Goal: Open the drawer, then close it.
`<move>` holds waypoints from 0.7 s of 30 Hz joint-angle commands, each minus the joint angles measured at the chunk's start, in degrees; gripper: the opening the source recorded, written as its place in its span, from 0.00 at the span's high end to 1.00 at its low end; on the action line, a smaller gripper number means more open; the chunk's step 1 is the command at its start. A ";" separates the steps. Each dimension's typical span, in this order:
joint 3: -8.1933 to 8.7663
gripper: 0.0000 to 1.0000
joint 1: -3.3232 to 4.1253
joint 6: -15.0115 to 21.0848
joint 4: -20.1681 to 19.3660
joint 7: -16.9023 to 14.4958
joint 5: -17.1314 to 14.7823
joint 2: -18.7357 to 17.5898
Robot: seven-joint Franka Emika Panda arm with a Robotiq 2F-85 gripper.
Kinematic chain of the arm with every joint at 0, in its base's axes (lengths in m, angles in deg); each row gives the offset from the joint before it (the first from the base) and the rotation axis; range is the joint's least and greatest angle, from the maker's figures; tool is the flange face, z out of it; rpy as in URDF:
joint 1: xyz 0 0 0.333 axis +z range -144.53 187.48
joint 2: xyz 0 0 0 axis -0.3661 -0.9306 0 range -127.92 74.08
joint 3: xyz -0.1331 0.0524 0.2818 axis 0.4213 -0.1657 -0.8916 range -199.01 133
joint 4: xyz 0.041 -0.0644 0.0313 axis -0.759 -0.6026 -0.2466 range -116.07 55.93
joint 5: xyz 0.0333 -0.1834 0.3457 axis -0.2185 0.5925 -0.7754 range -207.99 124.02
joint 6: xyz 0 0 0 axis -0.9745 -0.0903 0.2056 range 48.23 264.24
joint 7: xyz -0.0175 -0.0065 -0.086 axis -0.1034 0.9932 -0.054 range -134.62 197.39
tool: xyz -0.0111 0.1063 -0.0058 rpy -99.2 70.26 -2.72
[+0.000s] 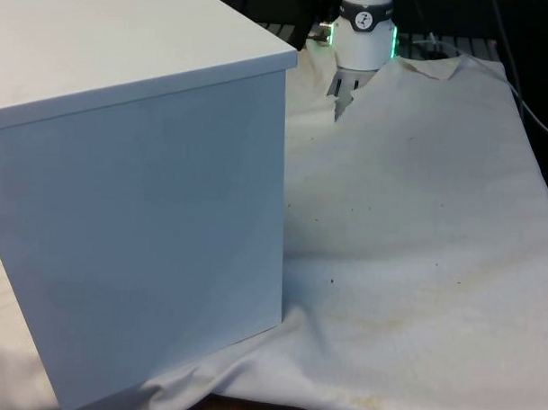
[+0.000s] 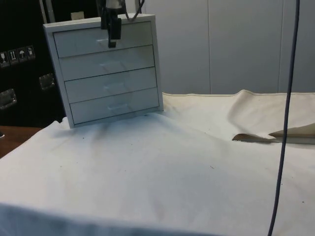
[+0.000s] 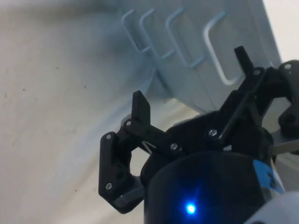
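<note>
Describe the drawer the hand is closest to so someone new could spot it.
Find the white wooden chest of four drawers on the white cloth. It is the top drawer, just under the lid, the only one with the open black two-finger hand before its handle.

1. In the front view the chest of drawers [image 1: 139, 191] turns its plain side, hiding every drawer front.
2. Its left side runs past that picture's edge.
3. The gripper [image 2: 112, 33] covers part of the top drawer [image 2: 103, 38] in the side view.

Front cam: close beside chest [image 1: 139, 200], facing across cloth [image 1: 417, 228]. Side cam: further off, facing drawer fronts. Wrist cam: looks down past fingers [image 3: 141, 108] at handles [image 3: 216, 49]. All share chest.
</note>
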State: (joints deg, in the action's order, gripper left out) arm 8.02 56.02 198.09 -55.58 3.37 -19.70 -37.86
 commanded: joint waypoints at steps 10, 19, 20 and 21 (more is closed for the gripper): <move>0.57 0.00 0.00 0.74 0.80 0.34 2.41 -2.75; 0.80 0.00 -0.23 1.49 0.29 0.06 2.06 -4.81; 0.92 0.00 -0.17 1.66 0.29 0.06 2.01 -4.98; 1.03 0.00 -0.17 1.78 0.23 0.06 2.01 -5.16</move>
State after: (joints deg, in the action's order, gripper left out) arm 8.93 55.97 198.95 -55.18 3.42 -18.09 -42.91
